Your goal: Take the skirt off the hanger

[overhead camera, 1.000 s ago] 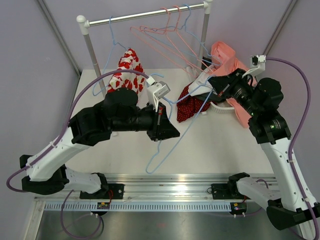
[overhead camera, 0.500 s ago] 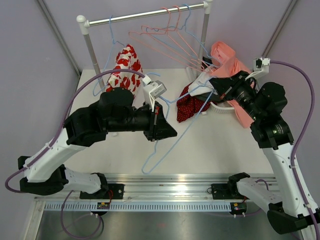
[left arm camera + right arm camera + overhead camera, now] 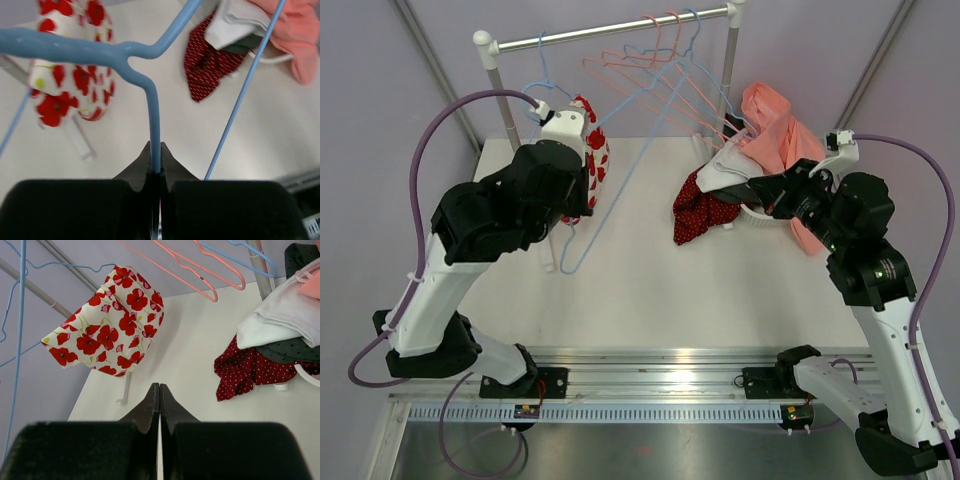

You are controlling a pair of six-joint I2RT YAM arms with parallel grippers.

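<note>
Skirt (image 3: 698,215), dark red, lies free on the surface (image 3: 650,290) ahead of the pressed-together right fingers (image 3: 150,405). Left fingers (image 3: 142,167), pinching the bare blue hanger (image 3: 152,115), are carrying it toward the rail (image 3: 600,32): removal appears complete.

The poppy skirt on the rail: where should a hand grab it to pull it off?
Probably the skirt by its loose lower edge, coming from the table side: that edge hangs free, while the top is bunched close under the rail.

Skirt (image 3: 107,335) hangs under the rail's (image 3: 610,33) left end; hangers (image 3: 655,58) crowd its right, above a clothes pile (image 3: 745,165).
</note>
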